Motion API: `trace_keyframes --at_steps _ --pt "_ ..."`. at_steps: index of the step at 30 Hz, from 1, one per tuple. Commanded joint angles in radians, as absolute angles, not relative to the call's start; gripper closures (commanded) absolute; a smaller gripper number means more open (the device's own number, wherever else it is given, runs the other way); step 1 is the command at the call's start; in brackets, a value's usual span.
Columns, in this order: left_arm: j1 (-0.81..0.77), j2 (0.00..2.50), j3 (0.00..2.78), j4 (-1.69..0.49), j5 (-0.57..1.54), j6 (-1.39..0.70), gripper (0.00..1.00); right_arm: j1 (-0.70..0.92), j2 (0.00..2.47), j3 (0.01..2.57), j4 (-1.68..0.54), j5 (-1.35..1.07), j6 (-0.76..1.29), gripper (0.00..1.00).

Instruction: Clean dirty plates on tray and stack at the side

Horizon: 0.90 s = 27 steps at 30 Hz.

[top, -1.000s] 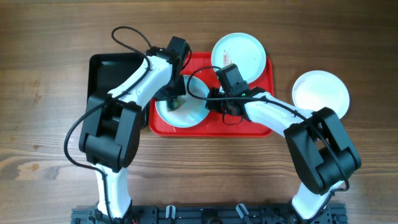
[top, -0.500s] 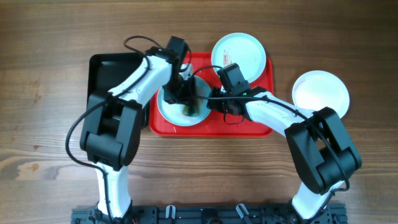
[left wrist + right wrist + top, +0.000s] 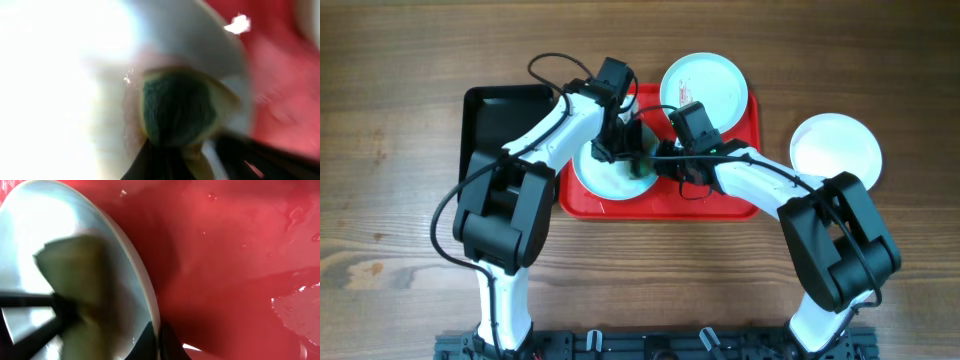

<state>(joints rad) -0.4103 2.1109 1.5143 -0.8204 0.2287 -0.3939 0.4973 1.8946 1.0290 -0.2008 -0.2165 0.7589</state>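
A pale blue plate (image 3: 601,176) lies in the left half of the red tray (image 3: 740,195). My left gripper (image 3: 632,158) is shut on a green and yellow sponge (image 3: 638,165) and presses it on the plate's right side. The left wrist view shows the sponge (image 3: 177,112) against the plate (image 3: 60,90), blurred. My right gripper (image 3: 664,165) is shut on this plate's right rim; in the right wrist view the fingers (image 3: 158,336) pinch the rim (image 3: 142,285). A second pale blue plate (image 3: 705,88) with a reddish smear lies at the tray's back right. A white plate (image 3: 835,150) lies on the table to the right.
A smaller black tray (image 3: 505,115) stands just left of the red tray, under the left arm. The wooden table (image 3: 410,220) extends around both trays. Both arms cross over the red tray's middle.
My left gripper has moved the sponge from the plate's left side across to its right side. The right gripper keeps its hold on the rim and has not moved.
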Motion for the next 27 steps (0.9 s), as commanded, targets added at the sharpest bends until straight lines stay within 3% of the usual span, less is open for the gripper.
trace_keyframes --at_steps 1,5,11,19,27 --pt "-0.376 2.126 1.507 -0.813 -0.331 -0.590 0.96 0.495 1.908 1.026 -0.204 -0.211 0.762 0.96" --pt "-0.377 2.126 1.507 -0.819 -0.412 -0.593 0.96 0.495 1.908 1.026 -0.204 -0.211 0.762 0.96" --pt "-0.377 2.126 1.507 -0.915 -0.347 -0.619 0.96 0.495 1.908 1.026 -0.204 -0.211 0.762 0.96" --pt "-0.377 2.126 1.507 -1.079 -0.023 -0.278 0.96 0.495 1.908 1.026 -0.203 -0.216 0.763 0.96" --pt "-0.374 2.126 1.507 -1.058 0.370 0.005 0.96 0.495 1.908 1.026 -0.201 -0.219 0.763 0.96"
